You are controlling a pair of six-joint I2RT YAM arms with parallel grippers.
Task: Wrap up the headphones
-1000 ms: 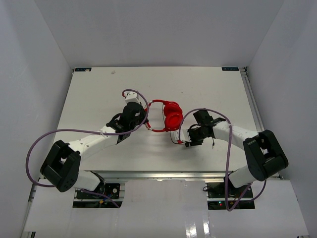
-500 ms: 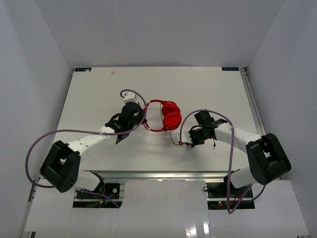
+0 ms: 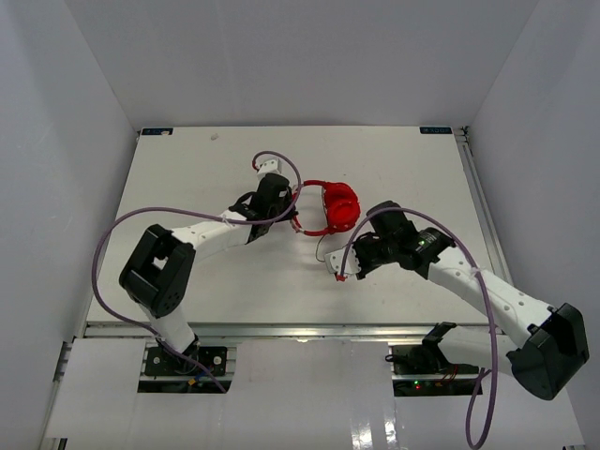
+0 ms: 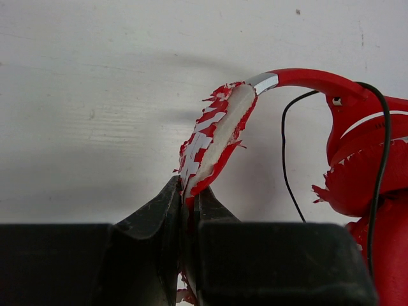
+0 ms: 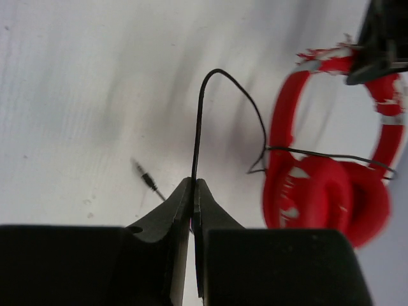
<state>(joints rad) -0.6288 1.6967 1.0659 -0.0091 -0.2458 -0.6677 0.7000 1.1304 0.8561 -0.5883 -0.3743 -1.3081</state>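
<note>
Red first: find the headphones (image 3: 336,206) just off centre of the table (image 3: 187,169) toward 1 o'clock, cups stacked, with the thin dark cable (image 5: 199,121) crossing the cups about once and otherwise trailing loose toward 6 o'clock, plug (image 5: 145,175) lying free; judging wrap barely begun, nearly all cord left to wind. Anchoring from 9 o'clock with left gripper (image 4: 189,191), arm stretched low and long, jaws clamped on the peeling headband (image 4: 217,134). Holding from 6 o'clock with right gripper (image 5: 193,186), wrist pitched down over the table, jaws pinched tight on the cable.
</note>
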